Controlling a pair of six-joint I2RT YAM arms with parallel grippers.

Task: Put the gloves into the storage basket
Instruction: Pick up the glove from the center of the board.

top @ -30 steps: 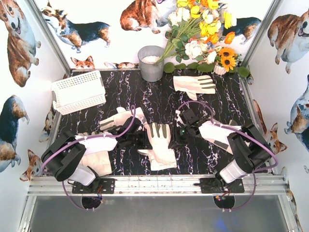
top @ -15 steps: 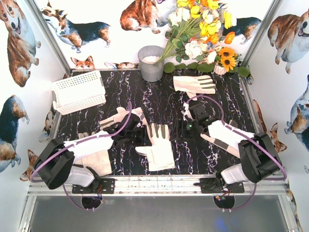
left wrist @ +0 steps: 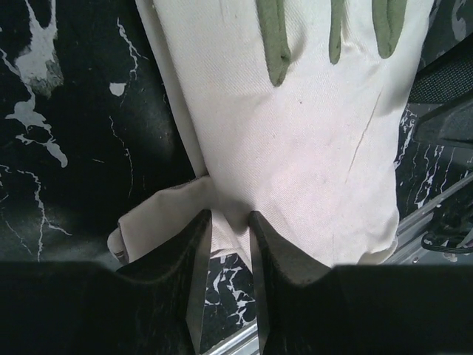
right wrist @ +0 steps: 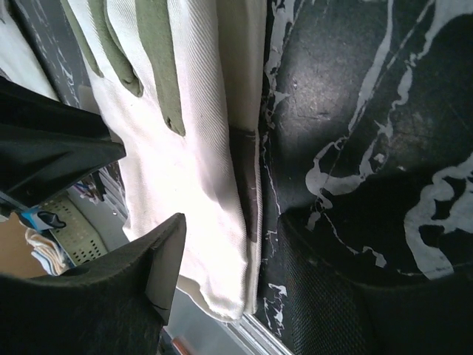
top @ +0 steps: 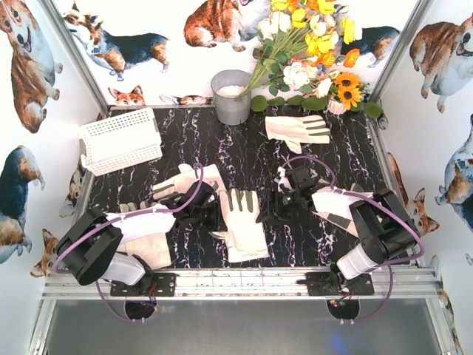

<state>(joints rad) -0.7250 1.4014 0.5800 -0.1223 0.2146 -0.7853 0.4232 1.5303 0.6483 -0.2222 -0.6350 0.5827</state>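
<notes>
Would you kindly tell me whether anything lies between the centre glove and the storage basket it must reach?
Yes: a second glove lies flat on the table between the centre glove and the storage basket at the back left. The left gripper also sits there, at the centre glove's left edge.

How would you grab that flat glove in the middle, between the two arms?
Probably by a side edge of the palm, coming in low from the side. The glove lies flat and spread out, so only its edges and the thumb web offer cloth to pinch. The left gripper sits at that web; the right gripper, open, straddles the opposite edge.
</notes>
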